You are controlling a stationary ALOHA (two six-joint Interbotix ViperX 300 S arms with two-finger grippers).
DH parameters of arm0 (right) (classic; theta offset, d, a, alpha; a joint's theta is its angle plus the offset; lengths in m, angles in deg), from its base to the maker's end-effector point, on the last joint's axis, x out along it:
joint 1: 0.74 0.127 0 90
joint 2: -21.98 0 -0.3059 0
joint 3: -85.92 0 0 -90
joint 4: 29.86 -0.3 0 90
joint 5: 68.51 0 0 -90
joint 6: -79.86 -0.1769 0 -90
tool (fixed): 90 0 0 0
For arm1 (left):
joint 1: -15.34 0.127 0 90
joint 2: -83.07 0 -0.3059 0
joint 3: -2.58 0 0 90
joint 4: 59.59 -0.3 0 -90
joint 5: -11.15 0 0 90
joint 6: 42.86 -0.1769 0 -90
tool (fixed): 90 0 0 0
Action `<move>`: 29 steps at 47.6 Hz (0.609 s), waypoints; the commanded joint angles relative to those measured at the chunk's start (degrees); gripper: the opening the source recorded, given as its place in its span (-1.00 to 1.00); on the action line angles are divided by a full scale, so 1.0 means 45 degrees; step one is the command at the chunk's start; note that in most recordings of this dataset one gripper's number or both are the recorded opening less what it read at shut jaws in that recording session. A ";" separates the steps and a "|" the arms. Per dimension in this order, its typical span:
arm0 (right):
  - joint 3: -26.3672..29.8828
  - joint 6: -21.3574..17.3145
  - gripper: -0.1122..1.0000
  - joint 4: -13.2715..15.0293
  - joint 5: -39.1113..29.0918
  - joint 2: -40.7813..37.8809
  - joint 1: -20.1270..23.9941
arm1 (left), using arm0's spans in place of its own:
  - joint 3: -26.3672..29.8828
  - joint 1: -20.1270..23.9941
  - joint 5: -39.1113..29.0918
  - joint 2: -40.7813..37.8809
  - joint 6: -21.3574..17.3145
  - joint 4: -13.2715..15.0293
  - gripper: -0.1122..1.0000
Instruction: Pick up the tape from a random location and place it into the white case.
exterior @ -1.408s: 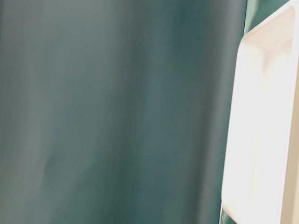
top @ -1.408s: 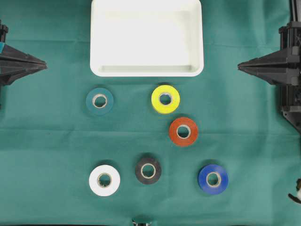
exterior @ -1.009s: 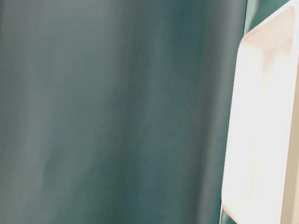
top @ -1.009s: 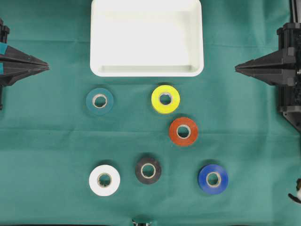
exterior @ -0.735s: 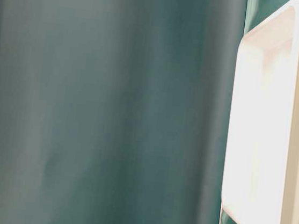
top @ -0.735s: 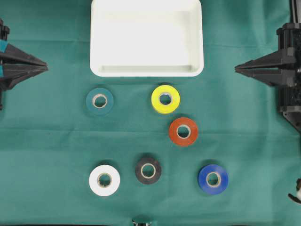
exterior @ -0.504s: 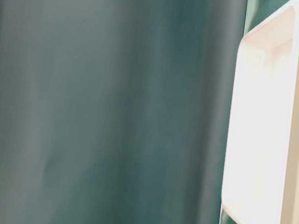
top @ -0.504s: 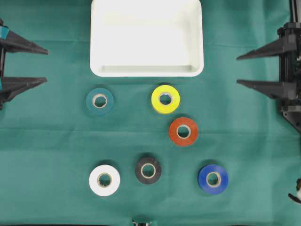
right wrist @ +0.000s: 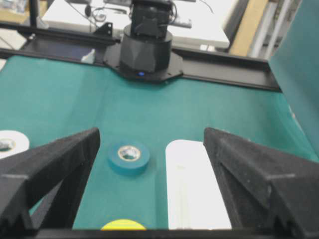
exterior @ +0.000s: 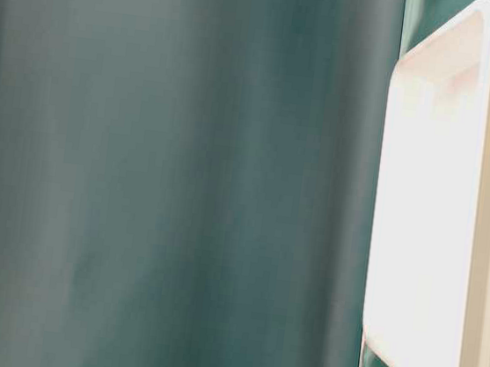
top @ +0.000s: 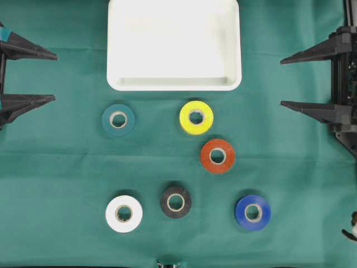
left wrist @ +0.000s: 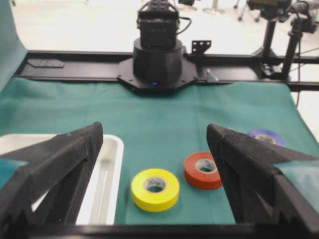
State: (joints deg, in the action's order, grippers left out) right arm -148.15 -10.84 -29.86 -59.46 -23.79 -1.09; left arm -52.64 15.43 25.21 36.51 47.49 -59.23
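The white case [top: 174,84] lies empty at the top middle of the green cloth, and it shows side-on in the table-level view [exterior: 469,218]. Below it lie several tape rolls: teal [top: 127,120], yellow [top: 196,127], red [top: 217,166], black [top: 175,212], white [top: 124,223] and blue [top: 252,222]. My left gripper [top: 54,77] stands open at the left edge, holding nothing. My right gripper [top: 280,82] stands open at the right edge, also holding nothing. Between the left fingers, far off, lie the yellow roll [left wrist: 155,196] and red roll [left wrist: 202,174]. Between the right fingers lie the teal roll [right wrist: 128,159] and the case [right wrist: 192,189].
The green cloth [top: 67,167] covers the whole table. Each wrist view faces the other arm's black base [left wrist: 157,55] [right wrist: 147,50] on a black rail at the table's far edge. Both grippers are far from the rolls and the case.
Both grippers have gone from shut to wide open without leaving their places at the table's sides. The rolls and the case have not moved.
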 commanded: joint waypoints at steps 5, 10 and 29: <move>0.0371 0.0000 0.85 -0.0039 0.0059 -0.0137 0.0000 | 0.0684 -0.0020 0.0410 -0.0801 0.0059 0.0020 0.97; 0.0371 0.0000 0.85 -0.0039 0.0059 -0.0176 0.0000 | 0.1191 -0.0020 0.0684 -0.1699 0.0059 0.0020 0.97; 0.0430 0.0000 0.85 -0.0039 0.0059 -0.0176 -0.0020 | 0.3945 -0.0234 0.1836 -0.5762 0.0039 0.0020 0.97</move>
State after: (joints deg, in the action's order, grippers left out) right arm -147.71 -10.84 -29.86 -59.37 -24.14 -1.01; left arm -38.84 14.90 32.24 13.48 47.75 -59.23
